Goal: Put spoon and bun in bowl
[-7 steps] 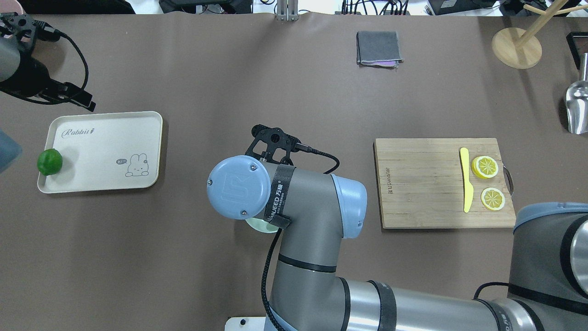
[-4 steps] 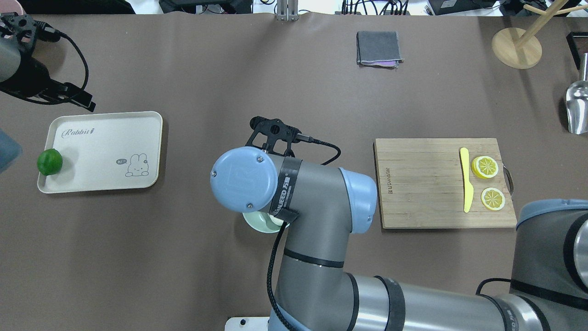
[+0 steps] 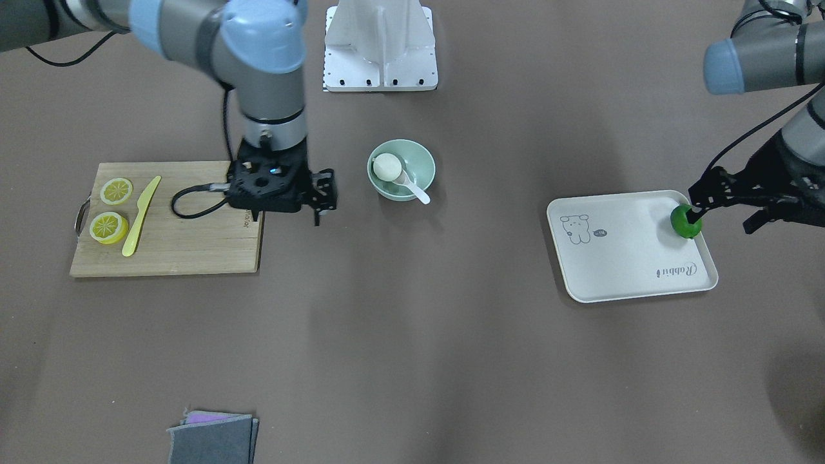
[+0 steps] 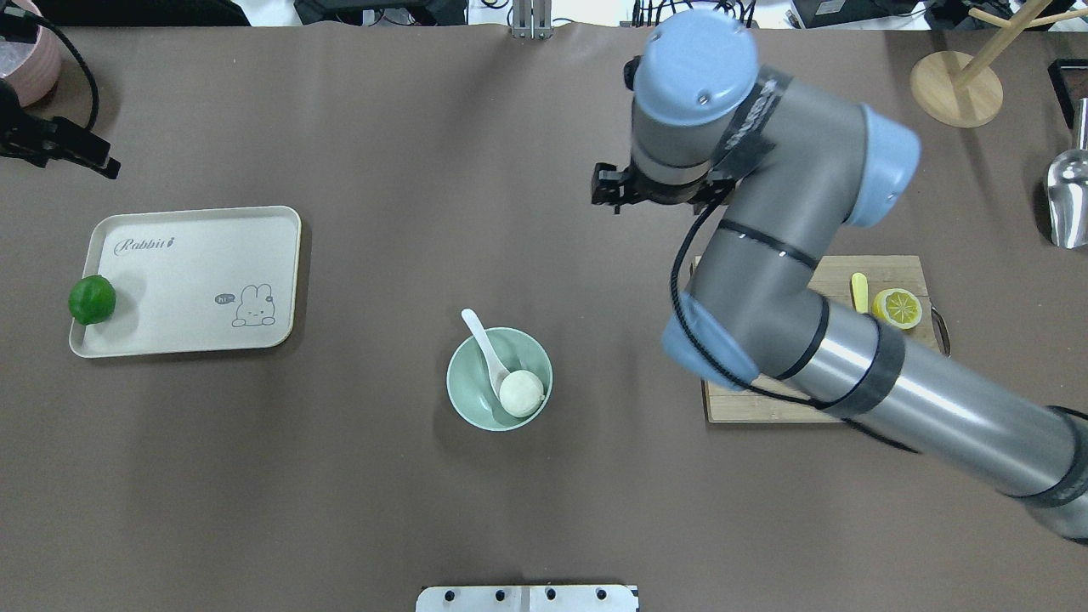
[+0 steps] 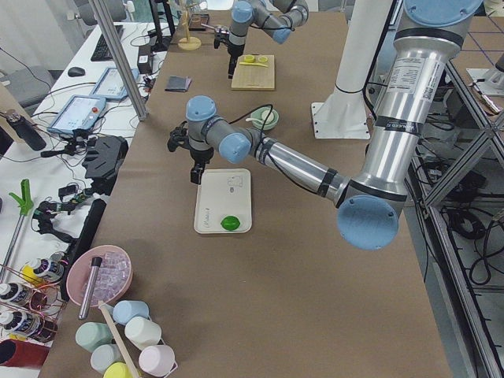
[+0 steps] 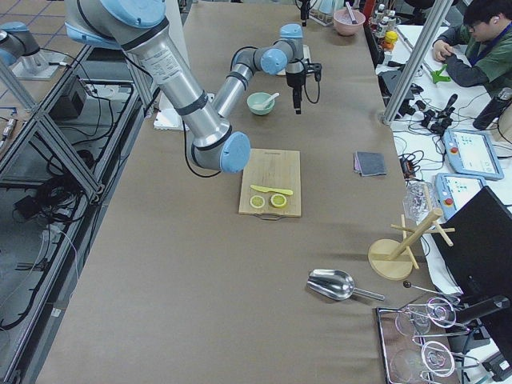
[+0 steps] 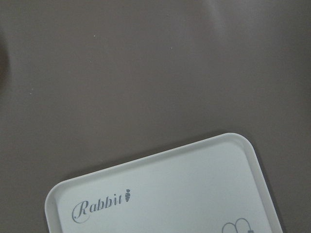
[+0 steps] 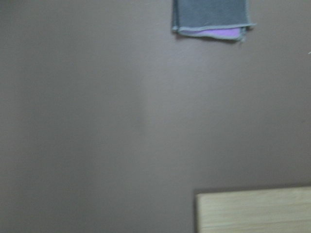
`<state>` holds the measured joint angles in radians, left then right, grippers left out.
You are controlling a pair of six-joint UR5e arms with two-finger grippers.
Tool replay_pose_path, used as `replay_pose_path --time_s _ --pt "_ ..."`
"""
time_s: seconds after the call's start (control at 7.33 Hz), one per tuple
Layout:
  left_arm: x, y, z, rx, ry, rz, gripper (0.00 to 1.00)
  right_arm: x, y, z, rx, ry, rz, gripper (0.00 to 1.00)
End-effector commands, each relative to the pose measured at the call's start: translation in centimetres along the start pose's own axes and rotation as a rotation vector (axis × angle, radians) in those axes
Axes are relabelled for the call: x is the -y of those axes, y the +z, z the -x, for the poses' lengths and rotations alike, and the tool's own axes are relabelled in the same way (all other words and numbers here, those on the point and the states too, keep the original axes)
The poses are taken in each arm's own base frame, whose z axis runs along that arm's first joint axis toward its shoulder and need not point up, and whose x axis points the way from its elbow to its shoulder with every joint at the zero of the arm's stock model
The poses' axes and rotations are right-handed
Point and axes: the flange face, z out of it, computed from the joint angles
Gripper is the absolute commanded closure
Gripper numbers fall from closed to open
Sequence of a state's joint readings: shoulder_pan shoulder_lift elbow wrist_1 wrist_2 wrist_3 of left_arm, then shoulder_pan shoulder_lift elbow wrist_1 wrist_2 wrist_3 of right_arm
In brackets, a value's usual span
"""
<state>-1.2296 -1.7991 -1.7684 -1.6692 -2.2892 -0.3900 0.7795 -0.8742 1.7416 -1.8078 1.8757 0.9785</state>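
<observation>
Bun [image 4: 520, 393] and spoon [image 4: 486, 347] lie in the bowl [image 4: 463, 397], so my right gripper [image 3: 322, 203] hangs far-right, seemingly empty; it is wide open.

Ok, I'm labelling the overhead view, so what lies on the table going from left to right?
tray → bowl holding the spoon and bun → cutting board → metal scoop

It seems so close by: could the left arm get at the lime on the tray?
Probably yes. The left arm hangs just beyond the tray, the lime sits uncovered at the tray's edge nearest it, and nothing lies between them.
</observation>
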Motion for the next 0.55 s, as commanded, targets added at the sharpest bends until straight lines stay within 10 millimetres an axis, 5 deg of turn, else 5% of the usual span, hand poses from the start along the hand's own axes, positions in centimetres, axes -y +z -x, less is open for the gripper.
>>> replay_pose_path --time_s 0.0,0.41 --pt "0.9 -5.7 6.7 0.061 -0.025 0.174 0.01 6.5 -1.4 -19.3 0.055 -0.111 0.107 0.0" --pt "-2.4 -9.2 14.7 0.087 -0.242 0.231 0.01 2.6 -1.0 -42.4 -0.001 -0.26 0.147 0.0"
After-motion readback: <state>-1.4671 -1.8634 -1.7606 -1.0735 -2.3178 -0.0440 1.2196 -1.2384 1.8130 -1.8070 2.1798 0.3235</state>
